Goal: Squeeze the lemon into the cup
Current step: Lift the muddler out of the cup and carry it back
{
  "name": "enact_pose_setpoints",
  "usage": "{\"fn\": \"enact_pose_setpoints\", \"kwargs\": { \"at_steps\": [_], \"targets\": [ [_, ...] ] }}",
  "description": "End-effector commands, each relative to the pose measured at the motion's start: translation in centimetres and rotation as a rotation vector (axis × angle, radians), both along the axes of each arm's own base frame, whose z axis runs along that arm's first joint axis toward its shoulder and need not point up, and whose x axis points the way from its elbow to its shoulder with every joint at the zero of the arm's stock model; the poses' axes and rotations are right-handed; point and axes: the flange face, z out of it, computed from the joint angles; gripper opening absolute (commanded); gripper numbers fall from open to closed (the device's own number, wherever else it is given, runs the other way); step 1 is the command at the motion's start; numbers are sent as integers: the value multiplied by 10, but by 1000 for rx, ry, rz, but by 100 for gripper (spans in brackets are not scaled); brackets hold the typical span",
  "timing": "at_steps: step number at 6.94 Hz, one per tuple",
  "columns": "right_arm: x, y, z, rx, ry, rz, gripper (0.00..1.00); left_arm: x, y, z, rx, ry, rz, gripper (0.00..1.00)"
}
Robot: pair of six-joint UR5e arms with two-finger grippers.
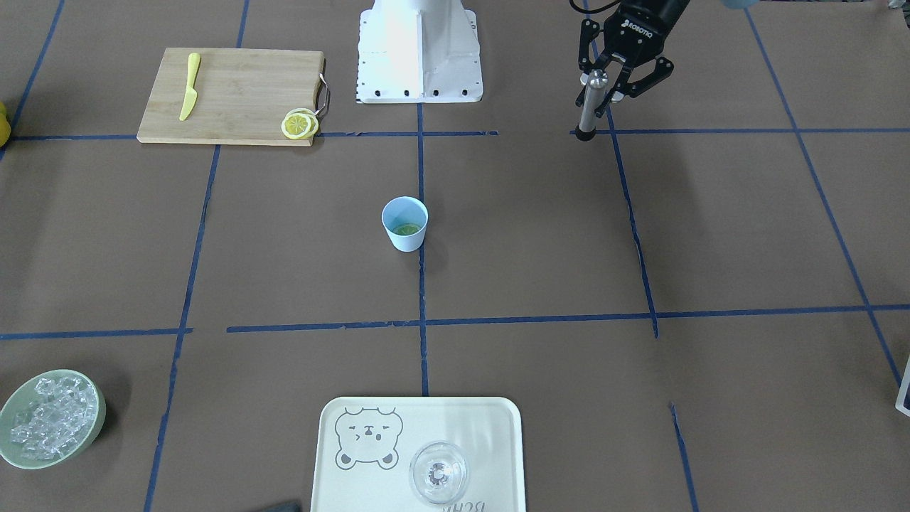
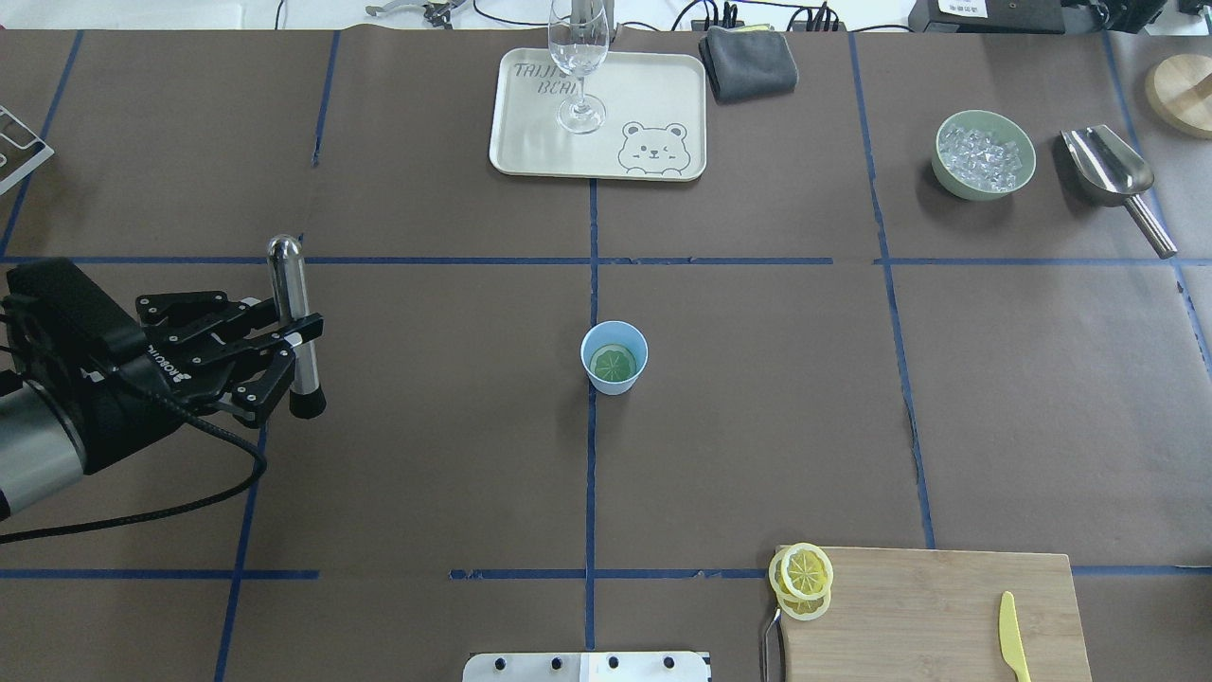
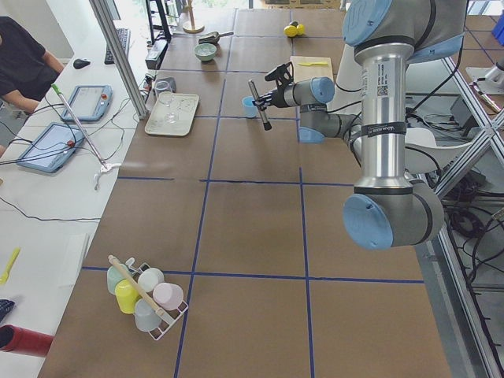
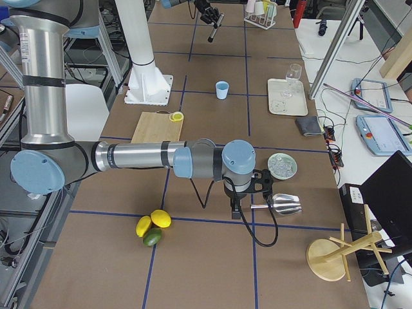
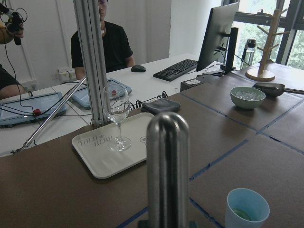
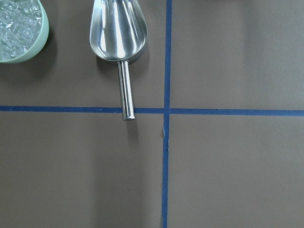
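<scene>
Here, one cup [image 2: 615, 385], one lemon [image 2: 613, 363] inside

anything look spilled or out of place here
Nothing spilled or tipped; the small light-blue cup stands upright. Only the stacked yellow lemon slices sit askew, slightly overhanging the corner of the wooden cutting board.

The left tool [image 2: 301, 333] clamps a black-tipped steel rod [image 2: 287, 270]; a green lemon slice [image 2: 613, 361] lies inside the light-blue cup [image 2: 598, 375].
</scene>
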Motion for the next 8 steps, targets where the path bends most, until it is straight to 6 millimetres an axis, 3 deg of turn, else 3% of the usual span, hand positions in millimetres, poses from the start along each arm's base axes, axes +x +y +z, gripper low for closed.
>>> {"fn": "enact_pose_setpoints", "kwargs": {
  "at_steps": [1,2,3,5,6,8],
  "targets": [
    [0,2,0,0,0,1,100,-39,-42,5,-189,-108,201,0],
    [0,1,-1,2,0,1,100,-53,-56,10,-267,-145,221,0],
    [0,0,-3,5,1,1,100,-53,-67,24,-330,-191,201,0],
    [0,0,-3,6,2,0,100,-50,-93,69,-522,-300,163,0],
    [0,0,-3,6,2,0,100,-53,-113,108,-713,-265,170,0],
    [0,0,-5,10,1,1,100,-37,-129,183,-896,-316,235,0]
  ]
}}
